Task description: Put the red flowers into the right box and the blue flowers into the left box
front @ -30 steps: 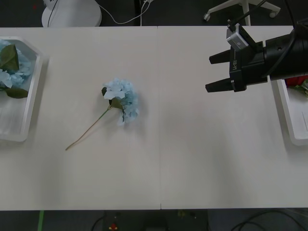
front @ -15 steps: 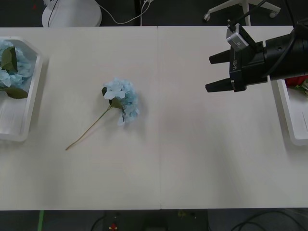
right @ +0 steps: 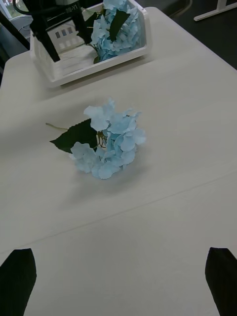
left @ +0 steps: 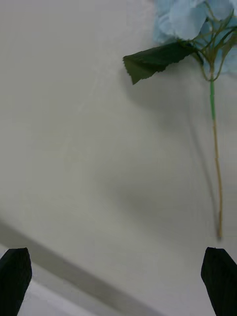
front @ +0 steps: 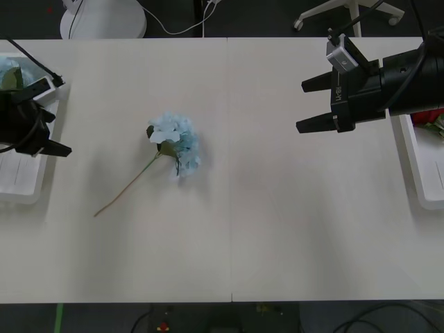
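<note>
White tabletop (front: 277, 229) is filling the scene, with dark floor, cables and chair legs lying past its far edge. One blue flower (front: 177, 144) is lying on the tabletop left of centre, head toward the far side, its thin stem (front: 125, 192) running toward the near left. It is touching neither gripper and sitting between the two boxes.

Left gripper (front: 55, 114) is hovering over the inner rim of the left box (front: 24, 193) at the left edge, black fingers spread wide and holding nothing. In the left wrist view the finger tips are sitting at the two corners (left: 15, 279), looking down at the flower's stem (left: 216, 163) and a dark leaf (left: 155, 59).

Right gripper (front: 309, 104) is hanging above the tabletop on the right, well apart from the flower, fingers spread wide and pointing toward the centre, holding nothing. In the right wrist view its finger tips (right: 17, 279) are showing at the corners, and the blue flower (right: 111, 140) is lying on the tabletop ahead.

Left box (right: 84, 61) is holding more blue flowers (right: 116, 29), with the left gripper standing above it. Right box (front: 420, 173) is sitting at the right edge, partly under the right arm, with a bit of red and green (front: 433, 119) showing inside.
</note>
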Robot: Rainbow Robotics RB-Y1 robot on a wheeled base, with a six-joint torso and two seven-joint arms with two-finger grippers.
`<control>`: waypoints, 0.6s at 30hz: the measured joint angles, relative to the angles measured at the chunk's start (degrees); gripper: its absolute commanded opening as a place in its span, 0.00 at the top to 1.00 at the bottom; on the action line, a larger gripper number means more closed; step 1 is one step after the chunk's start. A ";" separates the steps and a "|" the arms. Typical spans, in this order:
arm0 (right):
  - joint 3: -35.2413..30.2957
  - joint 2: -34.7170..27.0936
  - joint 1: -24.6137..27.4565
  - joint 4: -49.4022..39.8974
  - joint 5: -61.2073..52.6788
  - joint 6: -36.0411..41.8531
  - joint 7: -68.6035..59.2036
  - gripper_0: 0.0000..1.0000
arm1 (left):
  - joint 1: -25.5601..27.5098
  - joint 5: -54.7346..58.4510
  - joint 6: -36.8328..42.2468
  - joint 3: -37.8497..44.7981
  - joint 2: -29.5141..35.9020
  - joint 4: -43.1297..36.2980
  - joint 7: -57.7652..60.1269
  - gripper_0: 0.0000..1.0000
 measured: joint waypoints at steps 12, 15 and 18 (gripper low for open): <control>0.00 0.00 0.00 -0.01 0.00 0.00 0.00 0.01 | 0.00 -9.83 2.17 -6.97 -6.64 -7.30 17.83 0.00; 0.00 0.00 0.00 -0.02 0.00 0.01 0.00 0.01 | 0.00 -14.98 1.58 -6.98 -10.07 -7.30 17.88 0.00; 0.00 0.00 0.00 -0.03 0.00 0.01 0.00 0.01 | 0.00 -18.55 0.84 -7.09 -12.74 -7.30 17.99 0.00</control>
